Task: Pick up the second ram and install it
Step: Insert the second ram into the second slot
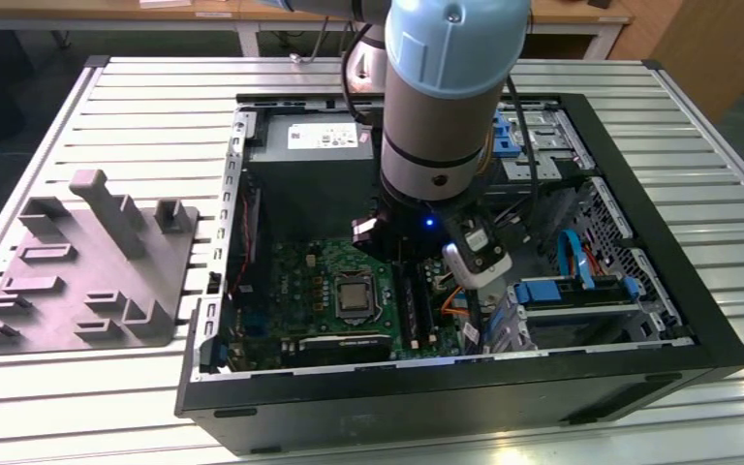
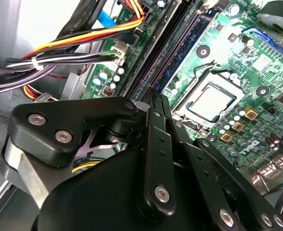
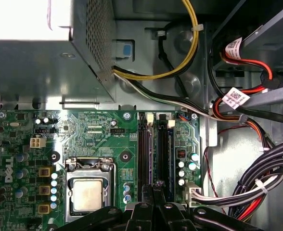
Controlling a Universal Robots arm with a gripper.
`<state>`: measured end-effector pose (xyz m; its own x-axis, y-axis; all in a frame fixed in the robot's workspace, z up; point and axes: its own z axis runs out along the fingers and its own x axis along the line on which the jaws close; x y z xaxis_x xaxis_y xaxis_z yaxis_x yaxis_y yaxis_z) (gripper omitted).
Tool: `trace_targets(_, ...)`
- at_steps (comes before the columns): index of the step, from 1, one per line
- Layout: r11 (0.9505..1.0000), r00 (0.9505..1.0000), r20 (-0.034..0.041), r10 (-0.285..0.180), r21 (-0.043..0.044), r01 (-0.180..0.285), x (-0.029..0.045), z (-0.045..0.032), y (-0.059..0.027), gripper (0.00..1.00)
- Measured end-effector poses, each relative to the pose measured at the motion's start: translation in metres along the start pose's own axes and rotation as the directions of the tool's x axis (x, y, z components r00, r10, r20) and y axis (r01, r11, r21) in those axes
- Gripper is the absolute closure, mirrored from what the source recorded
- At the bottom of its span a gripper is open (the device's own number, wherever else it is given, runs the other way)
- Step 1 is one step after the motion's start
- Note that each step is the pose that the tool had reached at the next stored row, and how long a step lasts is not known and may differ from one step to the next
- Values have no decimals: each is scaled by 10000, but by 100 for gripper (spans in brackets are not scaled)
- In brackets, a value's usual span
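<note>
My gripper (image 2: 153, 94) hangs inside the open computer case (image 1: 682, 320), low over the green motherboard (image 3: 83, 130). Its black fingers (image 3: 156, 187) are pressed together, and no board shows between them. They stand over the far end of the long black memory slots (image 3: 164, 144), beside the processor socket (image 3: 88, 192). A dark blue-green stick with black chips (image 2: 195, 32) sits upright in the slot closest to the socket. Alongside it the second ram (image 2: 173, 50) stands edge-up in a slot, in line with my fingertips. I cannot tell whether the fingertips touch it.
The grey power-supply box (image 1: 307, 145) fills the case's far corner. Bundled cables (image 3: 257, 187) run beside the slots on the side away from the socket. A drive cage with blue clips (image 1: 579, 291) sits at the exterior view's right. A grey holder (image 1: 88, 262) lies outside the case.
</note>
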<state>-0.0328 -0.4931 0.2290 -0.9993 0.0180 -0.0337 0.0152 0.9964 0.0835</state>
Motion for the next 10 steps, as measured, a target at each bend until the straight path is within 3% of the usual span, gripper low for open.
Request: trace_targets(10,10000,10000,5,65,2,-65,-3,3,0,89)
